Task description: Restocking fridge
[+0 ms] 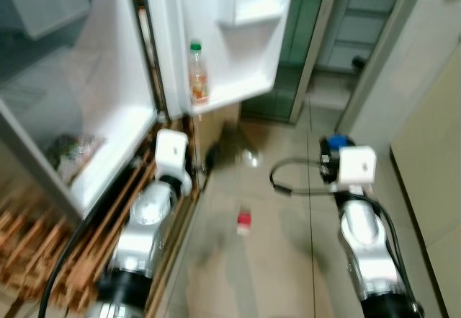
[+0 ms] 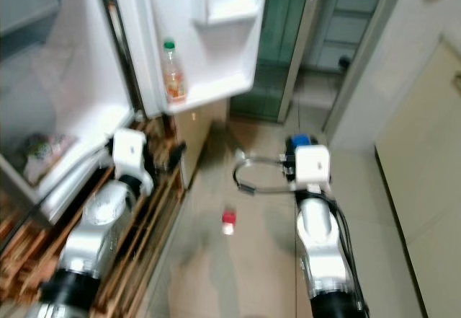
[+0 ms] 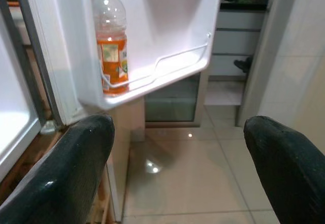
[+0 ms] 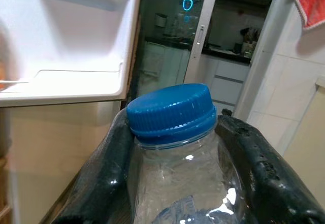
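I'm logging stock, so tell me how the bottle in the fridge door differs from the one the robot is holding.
The green-capped bottle holds orange drink; the blue-capped bottle looks clear. The green-capped bottle stands on the fridge door shelf, while the blue-capped bottle is gripped by the right gripper. The green-capped bottle has an orange label; the blue-capped bottle's is barely visible. Both are capped clear plastic bottles.

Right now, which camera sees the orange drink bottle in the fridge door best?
The left wrist view: the orange drink bottle is close and sharp there, standing upright at one end of the door shelf. The two eye views show it small and blurred. In the right wrist view, the blue-capped bottle fills the foreground.
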Robot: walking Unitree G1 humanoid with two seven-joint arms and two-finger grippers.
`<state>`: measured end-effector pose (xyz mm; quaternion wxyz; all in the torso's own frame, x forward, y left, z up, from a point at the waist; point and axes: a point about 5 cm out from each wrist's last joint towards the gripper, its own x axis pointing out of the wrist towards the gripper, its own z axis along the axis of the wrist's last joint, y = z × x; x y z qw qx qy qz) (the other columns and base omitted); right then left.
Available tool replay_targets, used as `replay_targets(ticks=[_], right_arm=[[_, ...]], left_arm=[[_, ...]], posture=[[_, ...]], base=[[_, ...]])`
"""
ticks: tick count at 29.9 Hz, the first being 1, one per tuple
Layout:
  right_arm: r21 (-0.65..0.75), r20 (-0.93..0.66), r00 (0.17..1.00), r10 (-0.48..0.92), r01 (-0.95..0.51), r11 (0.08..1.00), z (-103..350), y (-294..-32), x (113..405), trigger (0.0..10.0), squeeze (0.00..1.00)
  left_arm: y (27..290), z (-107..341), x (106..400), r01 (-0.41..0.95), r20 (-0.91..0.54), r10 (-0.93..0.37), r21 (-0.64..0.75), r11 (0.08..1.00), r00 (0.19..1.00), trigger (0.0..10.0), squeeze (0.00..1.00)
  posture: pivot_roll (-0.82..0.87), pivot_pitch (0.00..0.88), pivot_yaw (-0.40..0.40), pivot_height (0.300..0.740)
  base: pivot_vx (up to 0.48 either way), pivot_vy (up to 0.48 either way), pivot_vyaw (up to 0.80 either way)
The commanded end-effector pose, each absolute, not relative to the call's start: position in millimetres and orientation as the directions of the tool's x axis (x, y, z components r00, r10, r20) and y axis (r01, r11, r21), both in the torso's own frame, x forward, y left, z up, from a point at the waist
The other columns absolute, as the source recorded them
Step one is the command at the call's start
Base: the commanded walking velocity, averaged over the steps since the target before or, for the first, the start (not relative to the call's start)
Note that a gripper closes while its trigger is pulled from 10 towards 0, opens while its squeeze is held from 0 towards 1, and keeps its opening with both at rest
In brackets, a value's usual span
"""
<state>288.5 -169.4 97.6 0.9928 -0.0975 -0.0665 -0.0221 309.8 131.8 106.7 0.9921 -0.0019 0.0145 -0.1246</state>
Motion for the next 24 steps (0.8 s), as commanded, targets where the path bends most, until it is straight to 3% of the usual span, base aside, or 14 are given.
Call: replay_targets(ticks=[1, 24], right_arm=[[-0.211, 0.177, 0.983, -0.045, 0.082, 0.974, 107.6, -177.1, 291.7, 0.0, 0.0], [-0.227, 0.171, 0.984, -0.039, 0.078, 0.971, 106.4, -174.4, 293.5, 0.0, 0.0]], left_arm=[[124.2, 108.8, 312.8, 0.258, -0.027, -0.258, -0.01, 0.966, 0.966, 10.0, 0.0], [123.5, 115.2, 314.6, 0.244, -0.002, -0.244, -0.004, 0.97, 0.97, 10.0, 0.0]], posture=[[-0.15, 0.0, 0.014, 0.74], [-0.14, 0.0, 0.022, 0.74]], base=[[0.398, -0.262, 0.69], [0.408, -0.248, 0.59]])
